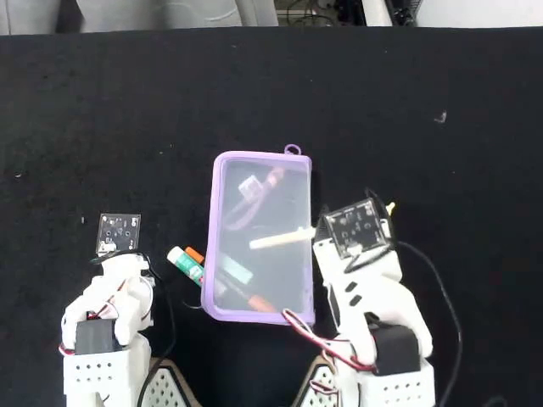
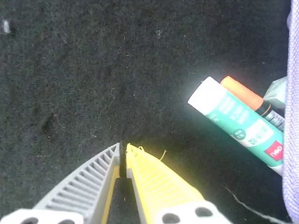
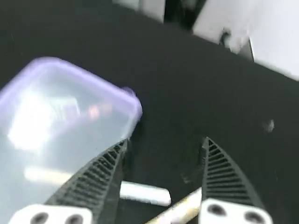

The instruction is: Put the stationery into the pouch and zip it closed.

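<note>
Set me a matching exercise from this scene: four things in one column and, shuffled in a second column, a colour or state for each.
Things
1. left gripper
2. right gripper
3. glue stick
4. pouch

Colour or state
A. purple-edged, see-through
B. jaws open
C. white and green, lying on the table beside the pouch
D. jaws shut

Pairs: 1-D, 2-B, 3-C, 4-A
</note>
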